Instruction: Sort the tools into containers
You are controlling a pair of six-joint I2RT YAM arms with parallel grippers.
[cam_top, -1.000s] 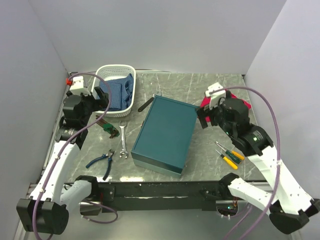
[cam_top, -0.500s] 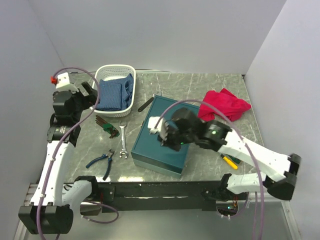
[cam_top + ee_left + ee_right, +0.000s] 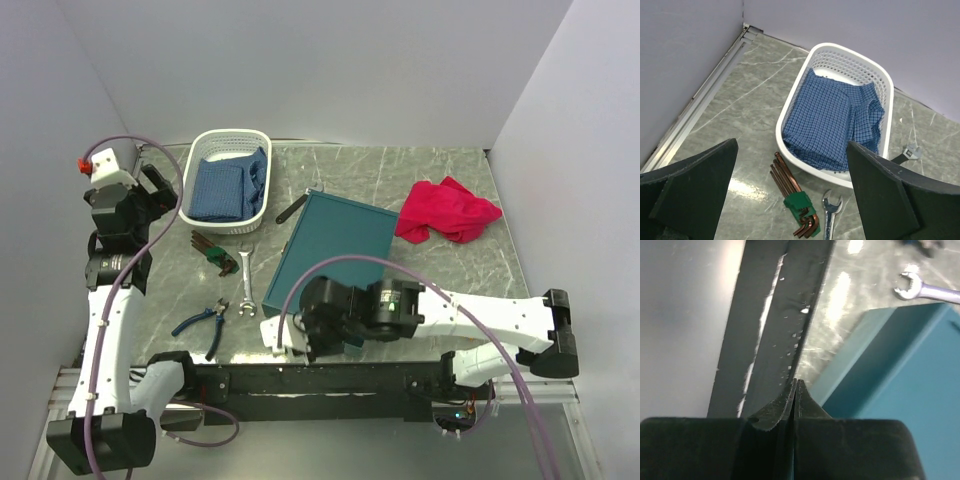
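The top external camera overlooks the whole table (image 3: 430, 170) from above; the left wrist camera views the basket (image 3: 840, 48) from high, the right wrist camera the teal box (image 3: 920, 390) closely; all show the spanner (image 3: 246, 285).

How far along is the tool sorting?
Done: nothing; the teal rectangular metal box looks shut. In hand: nothing; right claw shut, empty, at the box's near corner; left claw open, empty. Left: blue-handled steel pliers, silver open-ended spanner and green-clipped hex keys all lie on the grey table.
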